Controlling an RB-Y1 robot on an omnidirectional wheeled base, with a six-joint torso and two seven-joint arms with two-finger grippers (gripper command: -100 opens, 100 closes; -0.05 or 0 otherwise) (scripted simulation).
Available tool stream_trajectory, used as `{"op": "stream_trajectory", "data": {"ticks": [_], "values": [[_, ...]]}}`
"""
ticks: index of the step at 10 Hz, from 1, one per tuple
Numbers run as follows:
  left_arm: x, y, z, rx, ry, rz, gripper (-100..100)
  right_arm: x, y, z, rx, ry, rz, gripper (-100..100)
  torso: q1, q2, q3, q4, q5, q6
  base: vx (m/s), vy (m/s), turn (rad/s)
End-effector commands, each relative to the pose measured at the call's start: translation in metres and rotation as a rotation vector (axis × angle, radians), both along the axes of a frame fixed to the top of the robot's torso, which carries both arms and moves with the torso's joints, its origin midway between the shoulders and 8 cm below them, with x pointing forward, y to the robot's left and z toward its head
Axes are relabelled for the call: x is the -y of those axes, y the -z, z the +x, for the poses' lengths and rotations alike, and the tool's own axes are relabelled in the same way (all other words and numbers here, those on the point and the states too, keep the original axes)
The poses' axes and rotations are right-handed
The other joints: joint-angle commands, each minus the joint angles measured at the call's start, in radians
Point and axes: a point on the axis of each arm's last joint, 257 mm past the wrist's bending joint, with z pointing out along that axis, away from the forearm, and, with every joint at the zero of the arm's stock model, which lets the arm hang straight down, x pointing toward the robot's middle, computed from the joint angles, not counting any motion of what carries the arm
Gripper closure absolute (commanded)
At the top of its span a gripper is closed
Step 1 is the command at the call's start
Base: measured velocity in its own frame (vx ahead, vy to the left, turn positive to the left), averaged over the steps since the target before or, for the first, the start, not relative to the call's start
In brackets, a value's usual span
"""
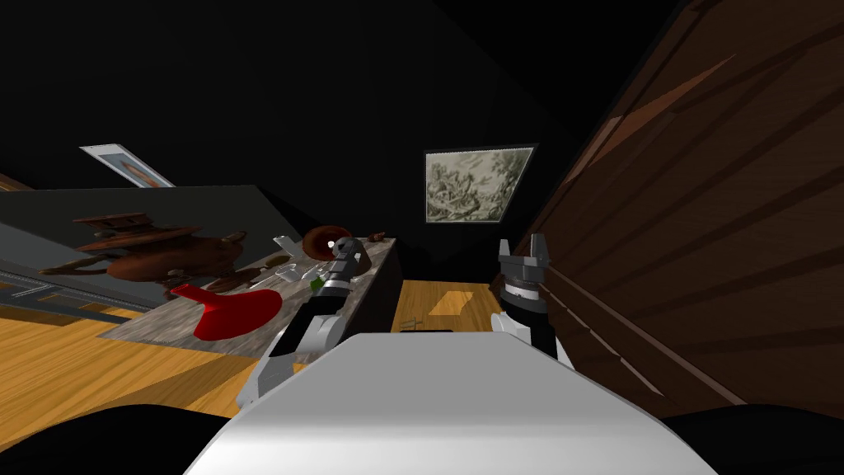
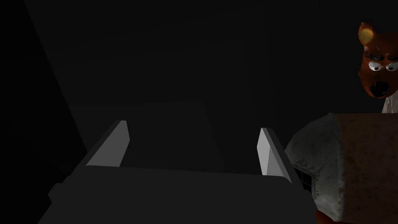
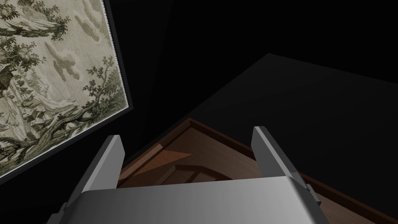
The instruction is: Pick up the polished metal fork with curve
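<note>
Reaching w/ blades apart, left pincer is held over the bench, fork judged to lie pale by its forearm; fox figure nr it could be knocked in turning back; right pincer also apart.

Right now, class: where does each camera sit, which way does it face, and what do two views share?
Head view: on the head, steeply down and forward with a marbled table at the left; left gripper reaches over it, right gripper is raised.
Left wrist view: on the left hand, along open fingers into darkness, fox-faced figure beside.
Right wrist view: on the right hand, along open fingers toward a brown wooden panel, a framed landscape print at upper left.
Shared: that print, head and right wrist views.
</note>
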Motion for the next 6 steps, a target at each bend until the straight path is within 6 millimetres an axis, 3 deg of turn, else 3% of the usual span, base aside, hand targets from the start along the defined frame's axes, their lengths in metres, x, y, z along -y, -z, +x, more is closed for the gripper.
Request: {"op": "stream_trajectory", "data": {"ticks": [1,6], "values": [[-0.002,0.007,0.002,-0.033,-0.004,0.001,-100,0.0,0.0,0.0,0.0,0.0,0.0,0,0.0,0.0,0.0,0.0,0.0,0.0,0.004,-0.009,0.006],[-0.013,0.03,0.005,-0.156,-0.021,0.029,-100,0.0,0.0,0.0,0.0,0.0,0.0,0,0.0,0.0,0.0,0.0,0.0,0.0,0.013,-0.017,-0.026]]}}
